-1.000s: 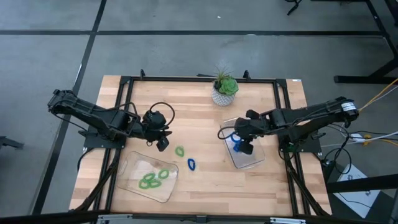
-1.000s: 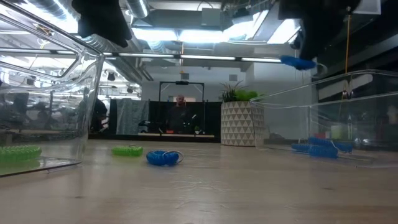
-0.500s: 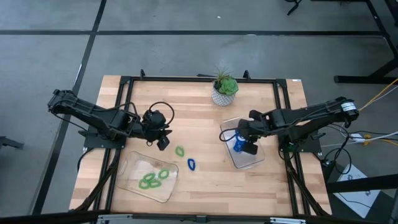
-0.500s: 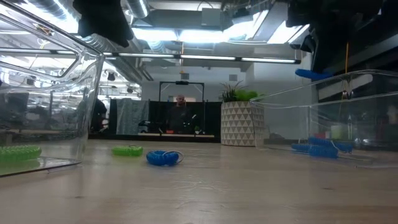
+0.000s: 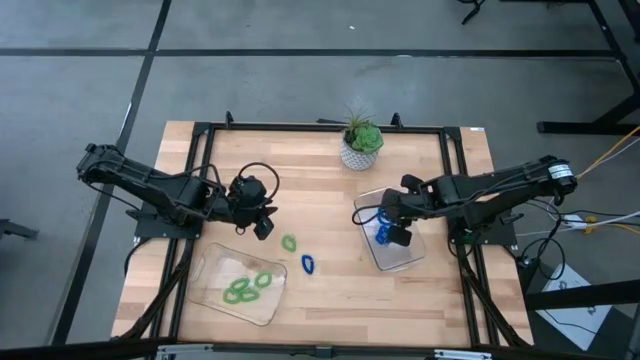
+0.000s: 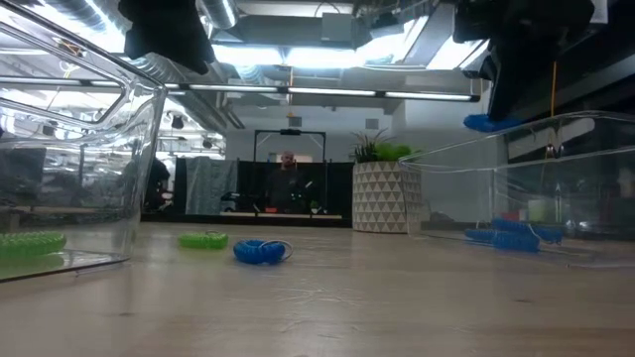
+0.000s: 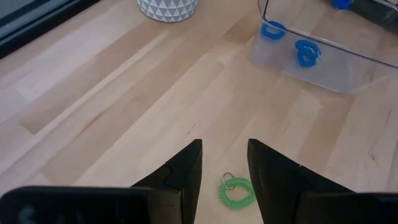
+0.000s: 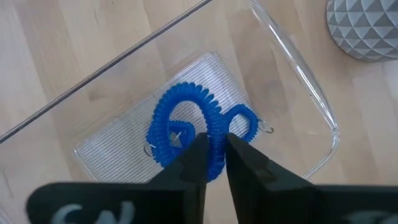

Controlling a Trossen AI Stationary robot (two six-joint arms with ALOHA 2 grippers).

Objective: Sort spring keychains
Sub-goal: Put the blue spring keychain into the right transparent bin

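Note:
My right gripper [image 5: 392,236] hangs over the right clear tray [image 5: 411,259], shut on a blue spring keychain [image 6: 486,123]. More blue keychains [image 6: 516,237] lie on that tray's floor. My left gripper [image 5: 262,226] hovers open above the table, just left of a loose green keychain [image 5: 289,242], which shows below its fingers in the left wrist view [image 7: 236,192]. A loose blue keychain [image 5: 308,264] lies flat on the wood nearby. The left clear tray [image 5: 215,268] holds green keychains [image 5: 238,291]. My right gripper pinches the blue keychain by its coil [image 8: 214,134] between its two fingers. The fingers come from above, pointing steeply down. The loop hangs at the fingertips, lifted clear above the tray's floor.
A potted plant [image 5: 361,143] in a patterned white pot stands at the far middle of the table. Bare wood lies between the two trays and along the near edge. A black frame borders the table's sides.
My right gripper has tipped further downward over the right tray, and the blue keychain at its fingertips has sunk a little toward the tray.

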